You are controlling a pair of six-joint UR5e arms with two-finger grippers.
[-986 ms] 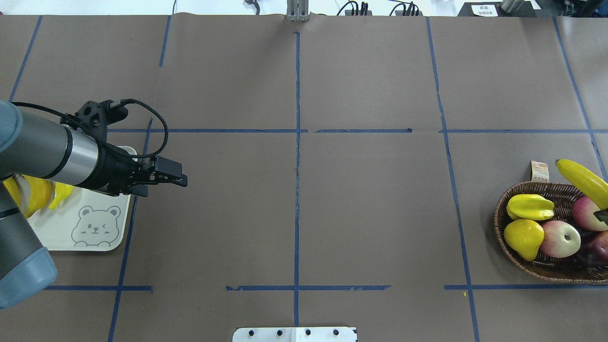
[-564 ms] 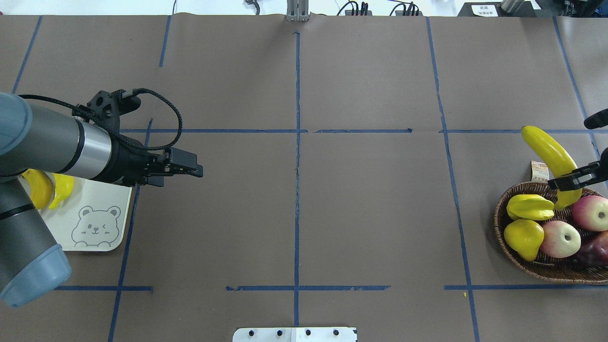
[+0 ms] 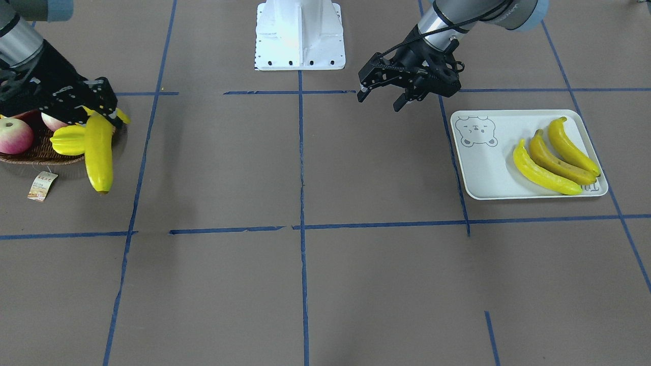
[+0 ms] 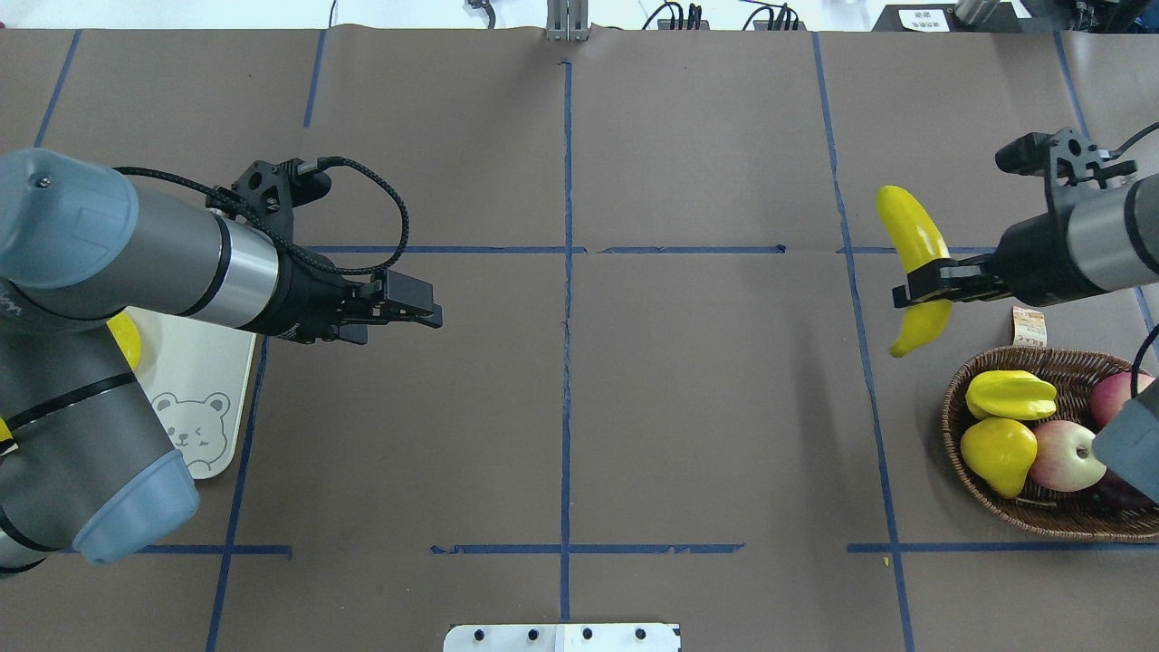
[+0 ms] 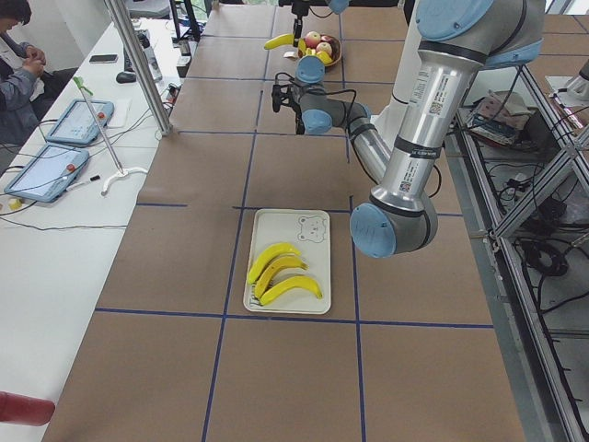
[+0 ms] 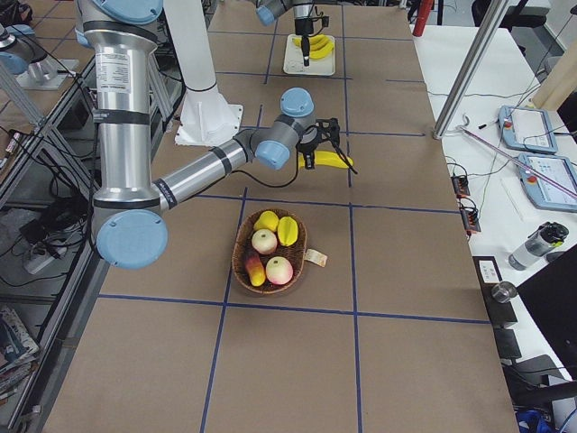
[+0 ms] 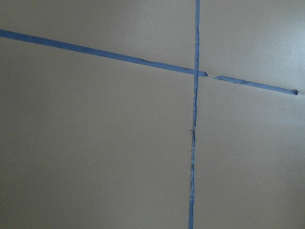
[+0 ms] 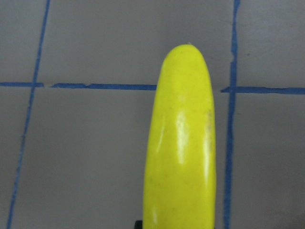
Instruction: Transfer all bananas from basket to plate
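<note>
- The basket (image 4: 996, 509) sits on the table (image 4: 706, 407) on the robot's right side. In it are a starfruit (image 4: 1010, 394), a yellow lemon (image 4: 996, 450), two apples and a red and yellow fruit (image 4: 1068, 453). No banana lies in it.
- The plate (image 3: 483, 173) with the bear face sits well apart from the basket, on the robot's left side.
- Three bananas (image 3: 544, 170) lie side by side on the plate, at the end away from the bear. The middle banana (image 3: 559, 160) is a darker, brownish yellow.
- The left gripper (image 3: 380, 100) hangs over bare table, just beside the plate. Its fingers are spread and hold nothing.
- The right gripper (image 4: 919, 282) is pinching the fourth banana (image 4: 910, 235) across its body, closer to one end than the other.
- This banana is up in the air, out of the basket and just past its far rim. It crosses over a blue tape line (image 4: 688, 249).
- A small paper tag (image 4: 1028, 326) lies beside the basket.
</note>
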